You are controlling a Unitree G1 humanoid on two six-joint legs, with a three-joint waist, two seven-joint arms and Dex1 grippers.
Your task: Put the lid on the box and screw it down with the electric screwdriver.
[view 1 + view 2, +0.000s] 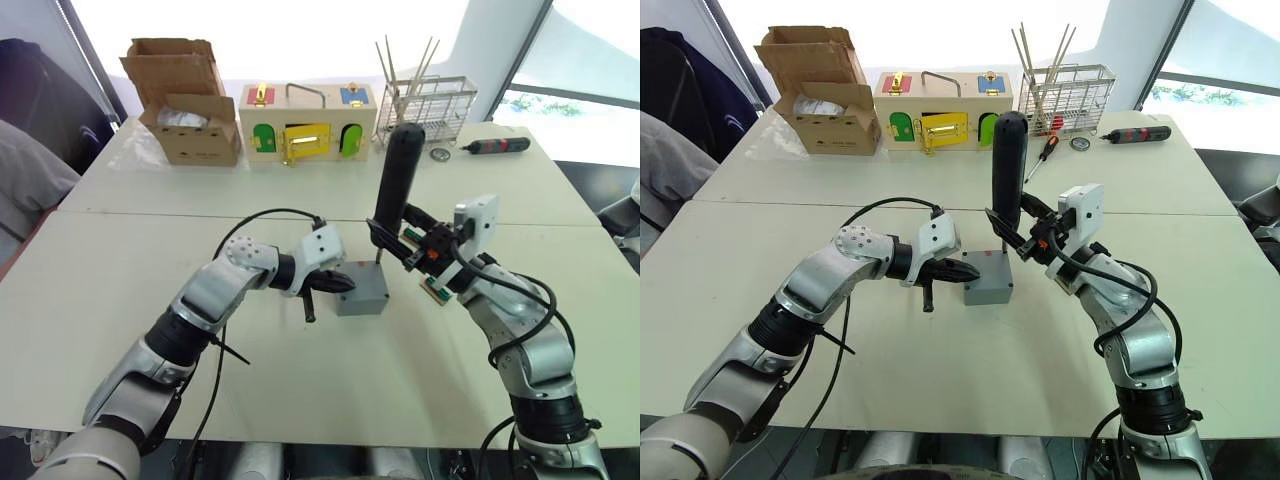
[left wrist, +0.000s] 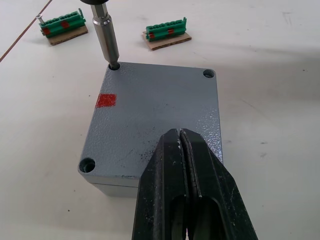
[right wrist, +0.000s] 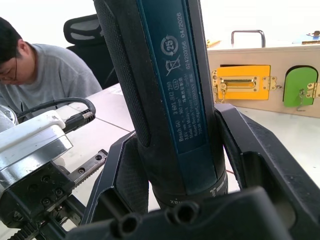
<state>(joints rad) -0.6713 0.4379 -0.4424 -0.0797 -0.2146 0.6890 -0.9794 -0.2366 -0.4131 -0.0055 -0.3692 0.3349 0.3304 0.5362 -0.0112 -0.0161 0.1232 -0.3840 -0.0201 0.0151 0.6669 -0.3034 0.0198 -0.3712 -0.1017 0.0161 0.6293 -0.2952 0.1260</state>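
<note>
One red mark on grey lid (image 2: 155, 120); left hand (image 2: 181, 145) clenched, right hand (image 3: 175, 165) gripping electric screwdriver (image 1: 1007, 170)

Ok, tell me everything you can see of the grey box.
The box is a small square enclosure of speckled grey plastic, its lid already on, with a red mark and sunken corner screw holes. It sits flat on the white table. The electric screwdriver stands upright, bit in one corner hole; the shut left gripper presses on top.
</note>
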